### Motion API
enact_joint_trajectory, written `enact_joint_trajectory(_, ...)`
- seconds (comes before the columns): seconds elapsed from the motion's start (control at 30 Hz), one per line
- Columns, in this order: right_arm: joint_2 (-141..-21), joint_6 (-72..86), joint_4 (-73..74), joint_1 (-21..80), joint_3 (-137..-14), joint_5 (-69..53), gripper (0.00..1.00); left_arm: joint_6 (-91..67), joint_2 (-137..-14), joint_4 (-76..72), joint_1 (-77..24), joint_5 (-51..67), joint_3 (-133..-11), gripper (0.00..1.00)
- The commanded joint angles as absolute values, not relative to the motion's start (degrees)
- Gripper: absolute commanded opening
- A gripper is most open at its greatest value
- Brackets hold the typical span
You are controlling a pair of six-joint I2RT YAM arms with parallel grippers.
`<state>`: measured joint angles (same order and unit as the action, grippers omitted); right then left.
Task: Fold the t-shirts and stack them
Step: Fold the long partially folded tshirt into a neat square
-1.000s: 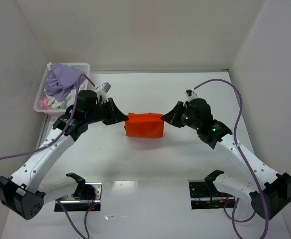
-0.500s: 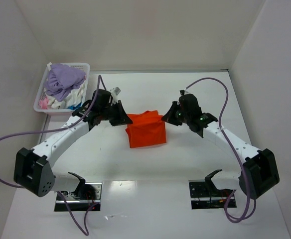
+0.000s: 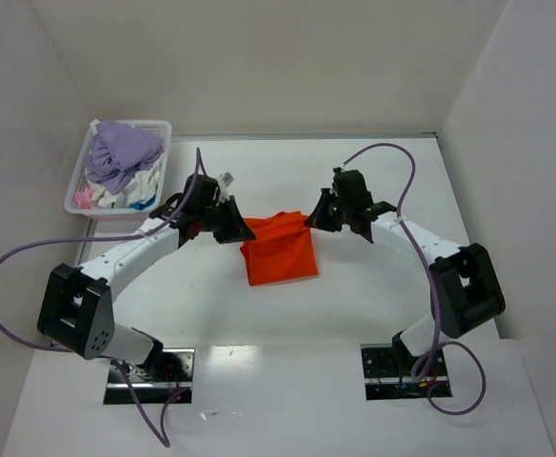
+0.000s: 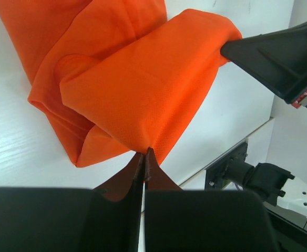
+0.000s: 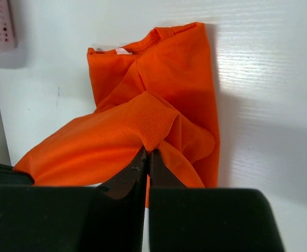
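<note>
Fold step under way: left claw (image 3: 232, 222) and right claw (image 3: 312, 217) each clamped on a top corner of the orange t-shirt (image 3: 280, 257), its held edge lifted, the rest lying at mid-tabletop (image 3: 354, 305). Next, probably: swing held edge over, lay flat, release.

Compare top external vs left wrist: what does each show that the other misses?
Top external only: the white basket of clothes at the far left, and the left arm and right arm whole, down to their bases. Left wrist only: close up, the left gripper pinched shut on an edge of the orange t-shirt, with folded layers beneath. Both: that shirt held between the two grippers, the right gripper pinching its opposite end.
</note>
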<state>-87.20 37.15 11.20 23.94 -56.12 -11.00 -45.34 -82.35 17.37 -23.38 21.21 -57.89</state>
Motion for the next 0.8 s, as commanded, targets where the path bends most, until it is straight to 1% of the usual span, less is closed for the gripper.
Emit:
enact_joint_trajectory(0.0, -84.2, 35.4, 7.8, 23.2, -59.3, -10.2, 0.00, -44.3, -77.8, 17.7, -22.4, 21.6, -58.5, 0.00)
enact_joint_trajectory(0.23, -72.3, 37.3, 10.7, 23.2, -54.8, -9.7, 0.00, -46.0, -71.1, 18.4, -23.6, 24.1, -55.6, 0.00)
enact_joint_trajectory(0.3, -69.4, 37.3, 10.7, 23.2, -52.5, -11.9, 0.00, -46.7, -68.4, 17.8, -23.6, 25.9, -53.4, 0.00)
enact_joint_trajectory(0.4, -67.2, 39.1, 10.7, 23.2, -49.0, -13.1, 0.00, -49.3, -65.0, 17.2, -23.6, 28.2, -49.8, 0.00)
enact_joint_trajectory(0.57, -60.5, 40.6, 11.6, 23.8, -44.2, -12.6, 0.00, -53.0, -58.4, 15.3, -24.7, 30.8, -46.0, 0.00)
enact_joint_trajectory(0.77, -57.2, 40.6, 13.9, 23.8, -42.5, -11.1, 0.00, -52.4, -59.8, 15.9, -25.3, 34.7, -46.0, 0.00)
